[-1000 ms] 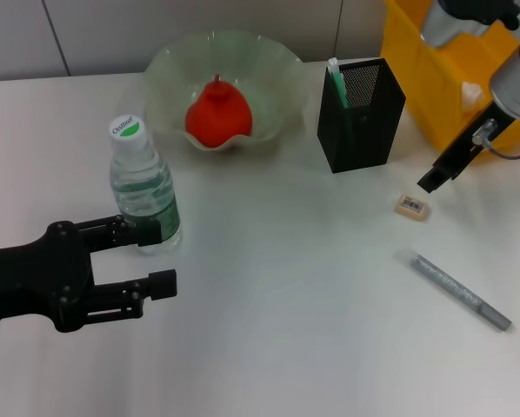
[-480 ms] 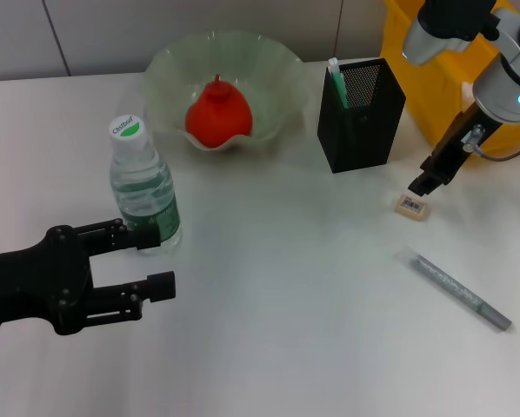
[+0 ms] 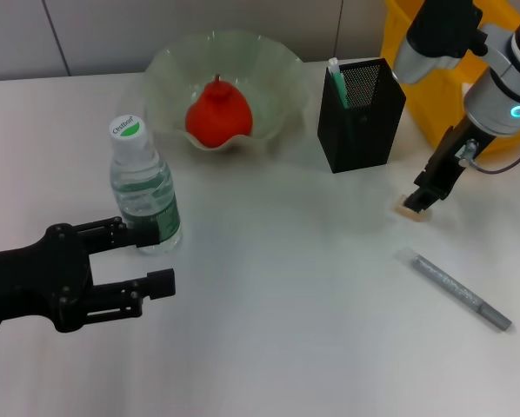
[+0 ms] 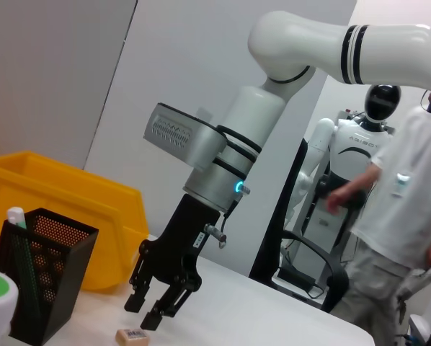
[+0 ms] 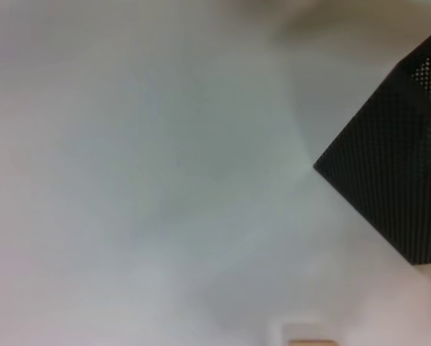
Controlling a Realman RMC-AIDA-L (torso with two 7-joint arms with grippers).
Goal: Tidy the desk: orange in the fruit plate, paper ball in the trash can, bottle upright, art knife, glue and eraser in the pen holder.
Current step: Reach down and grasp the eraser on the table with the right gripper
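Note:
The orange [image 3: 216, 111] lies in the pale-green fruit plate [image 3: 169, 65]. The bottle [image 3: 143, 187] stands upright, and beside it my left gripper [image 3: 160, 259] is open and holds nothing. My right gripper [image 3: 423, 198] [image 4: 150, 311] hangs open just above the beige eraser [image 3: 410, 209] [image 4: 131, 334] [image 5: 309, 339], its tips close to it. The black mesh pen holder [image 3: 361, 117] [image 4: 35, 288] [image 5: 392, 187] has a green-and-white stick [image 3: 334, 74] in it. The grey art knife [image 3: 460, 291] lies on the table nearer to me than the eraser. The paper ball is out of view.
The yellow trash can [image 3: 430, 91] [image 4: 78, 216] stands at the back right, behind my right arm. In the left wrist view a person [image 4: 403, 216] and another robot [image 4: 352, 151] are beyond the table.
My right gripper has come down and to the left, from beside the trash can to right over the eraser. The left arm has stayed put.

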